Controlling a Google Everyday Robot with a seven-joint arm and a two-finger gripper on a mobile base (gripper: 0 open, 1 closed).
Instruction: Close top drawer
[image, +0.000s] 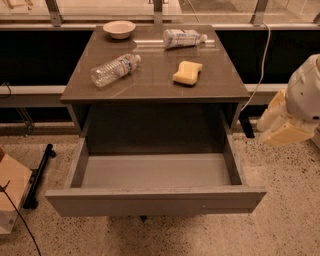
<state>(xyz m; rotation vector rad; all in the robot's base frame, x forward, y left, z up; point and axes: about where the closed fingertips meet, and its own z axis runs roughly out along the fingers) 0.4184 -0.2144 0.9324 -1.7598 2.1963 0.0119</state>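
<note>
Camera view: looks down from the front onto a grey-brown flat-topped cabinet (155, 87) standing on a speckled stone floor (280, 220)
Task item: wide, deep grey top drawer (155, 201) with a plain handle-less front panel
Drawer position: pulled far out toward the camera, interior bare and fully exposed, front panel well forward of the cabinet body
Gripper: pale cream gripper (282, 127) under the white arm shell, at the right edge of the view, raised beside the cabinet's right side
Gripper state: cannot tell whether open or closed from this view
Drawer relative to gripper: drawer front lies lower and to the left of the gripper, well apart; no contact; the drawer's right front corner is its nearest part
Step in hand: judged as the approach, with the push not yet begun
Next move calls for: bringing the gripper down and round to the outer face of the front panel, near its middle, then pushing straight back toward the cabinet; an off-centre push at the right corner could skew the drawer on its runners
Cabinet top, not involved: clear plastic water bottle (115, 70) lying on its side; yellow sponge (187, 72); pale shallow bowl (119, 28); second labelled bottle (182, 37) lying at the back
Progress: drawer open, none of the closing done
</note>
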